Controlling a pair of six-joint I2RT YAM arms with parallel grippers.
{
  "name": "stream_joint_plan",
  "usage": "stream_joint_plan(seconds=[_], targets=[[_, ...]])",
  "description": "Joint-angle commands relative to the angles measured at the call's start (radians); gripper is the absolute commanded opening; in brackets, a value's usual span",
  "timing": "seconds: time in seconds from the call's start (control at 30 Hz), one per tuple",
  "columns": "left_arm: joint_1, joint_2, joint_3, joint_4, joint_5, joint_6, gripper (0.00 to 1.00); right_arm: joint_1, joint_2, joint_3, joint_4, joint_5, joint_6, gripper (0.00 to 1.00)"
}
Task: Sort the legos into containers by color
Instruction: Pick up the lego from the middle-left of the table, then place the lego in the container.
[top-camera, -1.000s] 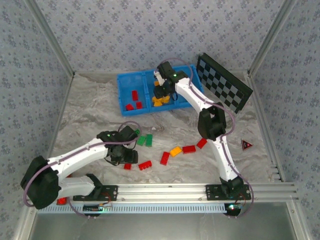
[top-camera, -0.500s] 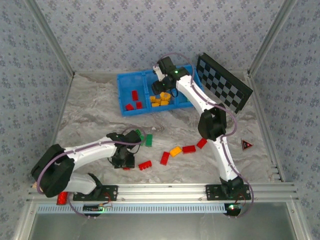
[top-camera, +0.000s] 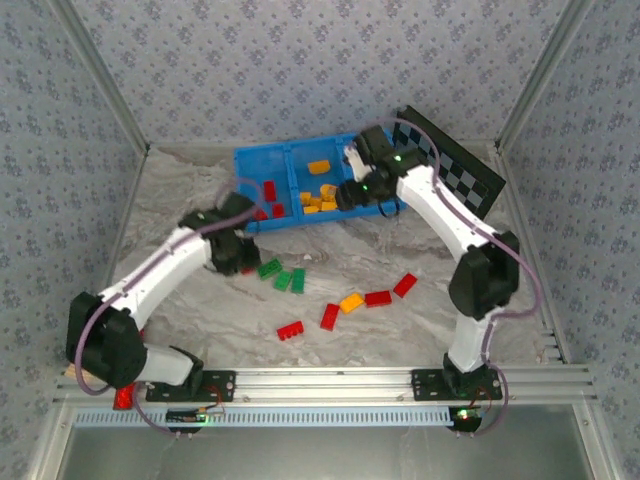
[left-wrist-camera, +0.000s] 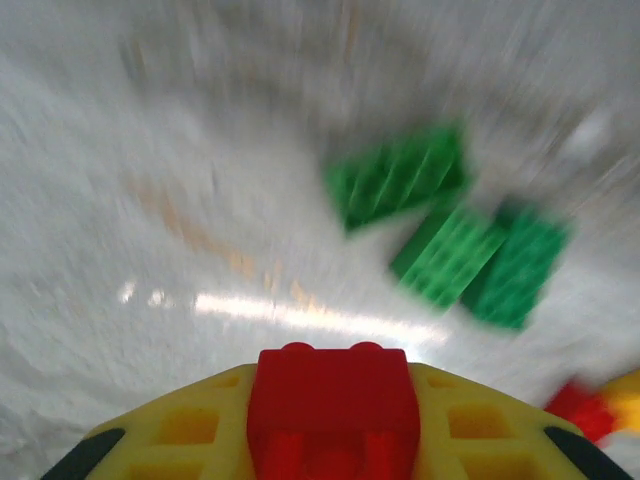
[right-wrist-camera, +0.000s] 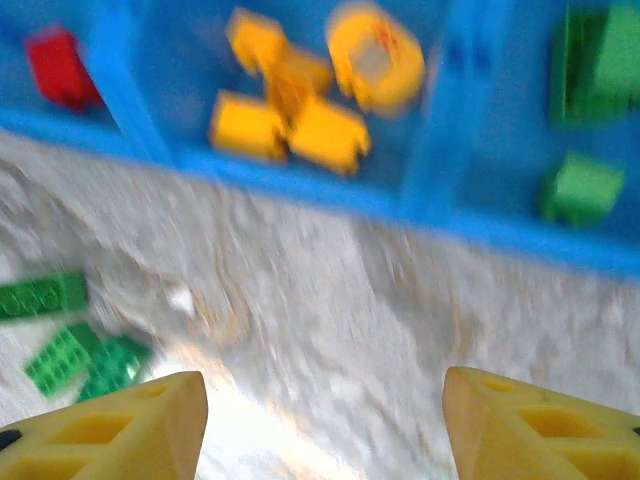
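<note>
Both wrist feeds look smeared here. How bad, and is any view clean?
Left wrist: motion blur smears the green plastic bricks and a glare streak crosses the table; the small red plastic brick up close is crisp. Right wrist: the bright blue plastic tray and orange-yellow bricks are blurred. Top external: sharp except for the motion-blurred left arm, evenly lit.

We see a bright blue tray (top-camera: 240, 190) at upper middle, holding red bricks (top-camera: 268, 190), orange-yellow bricks (top-camera: 320, 200) and green bricks (right-wrist-camera: 585, 185). The table (top-camera: 400, 340) is marbled white and grey, with loose green pieces (top-camera: 267, 268), loose red pieces (top-camera: 378, 297) and one orange-yellow piece (top-camera: 351, 301). The board (top-camera: 475, 185) at upper right is checkered black and white; the walls (top-camera: 250, 70) are pale blue with small flowers. The left pincer's fingers (left-wrist-camera: 190, 430) and the right pincer's fingers (right-wrist-camera: 120, 430) are yellow, a red block (left-wrist-camera: 332, 400) between the left ones.
</note>
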Motion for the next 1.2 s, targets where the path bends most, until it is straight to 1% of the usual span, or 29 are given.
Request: stream_joint_plan(seconds=[0.0,0.1,0.17,0.27,0.3,0.4,0.5,0.67,0.93,1.03,1.17], targets=[[0.1,0.117,0.261,-0.067,-0.037,0.128,0.22,-0.003,-0.072,-0.22,0.003,-0.03,0.084,0.66],[0.121,0.296,0.54,-0.093,-0.067,0.2,0.22,-0.007,-0.154,-0.373,0.022,-0.072,0.132,0.68],[0.123,0.435,0.724,-0.127,-0.074,0.238,0.22,-0.008,-0.19,-0.435,0.033,-0.102,0.158,0.69],[0.127,0.647,1.012,-0.202,-0.072,0.279,0.22,-0.007,-0.226,-0.496,0.057,-0.145,0.197,0.71],[0.129,0.72,1.103,-0.23,-0.069,0.287,0.22,-0.003,-0.234,-0.542,0.063,-0.154,0.213,0.73],[0.138,0.908,1.339,-0.299,-0.051,0.294,0.22,0.011,-0.246,-0.583,0.06,-0.171,0.251,0.76],[0.167,0.984,1.362,-0.262,0.002,0.25,0.22,0.027,-0.256,-0.613,0.036,-0.156,0.276,0.77],[0.175,1.086,1.417,-0.258,0.03,0.241,0.22,0.036,-0.268,-0.671,0.022,-0.149,0.304,0.78],[0.175,1.153,1.416,-0.246,0.069,0.229,0.23,0.061,-0.258,-0.718,0.0,-0.121,0.307,0.78],[0.172,1.166,1.416,-0.245,0.08,0.225,0.27,0.066,-0.243,-0.73,0.018,-0.11,0.309,0.78],[0.168,1.174,1.416,-0.242,0.081,0.225,0.38,0.074,-0.218,-0.749,0.052,-0.101,0.327,0.78]])
